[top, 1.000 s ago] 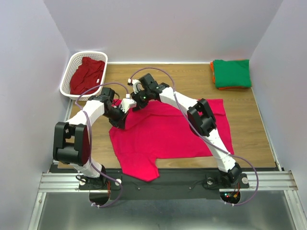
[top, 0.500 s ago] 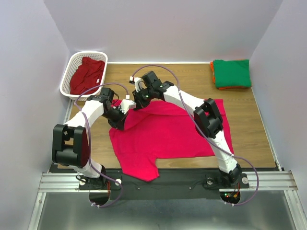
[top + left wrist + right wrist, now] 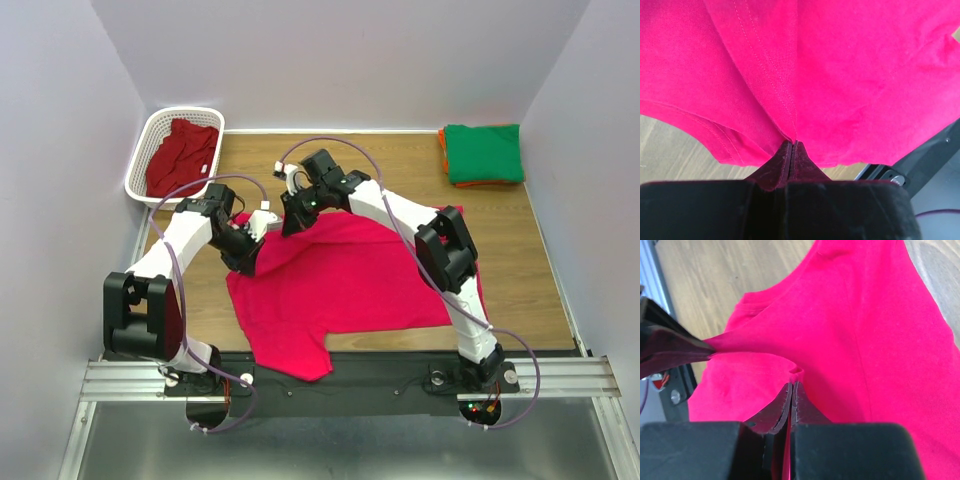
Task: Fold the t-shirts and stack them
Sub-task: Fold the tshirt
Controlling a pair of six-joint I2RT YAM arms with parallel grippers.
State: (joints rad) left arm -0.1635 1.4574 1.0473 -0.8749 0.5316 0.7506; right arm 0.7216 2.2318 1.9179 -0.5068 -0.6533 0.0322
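Swung the right elbow out toward 3 o'clock and eased the left one toward 7 over the last second, lifting the pinched edge slightly. Clamped on the pink shirt [image 3: 345, 285] with both tools: left gripper [image 3: 791, 143] on a seamed fold, right gripper [image 3: 792, 383] beside the collar, at the shirt's 10 to 11 o'clock corner. Spread mid-table, one sleeve draped off at 6. Likely raising that edge for a first fold. Green shirt [image 3: 483, 152] already folded at 1 o'clock; crimson shirt [image 3: 182, 155] waiting at 10.
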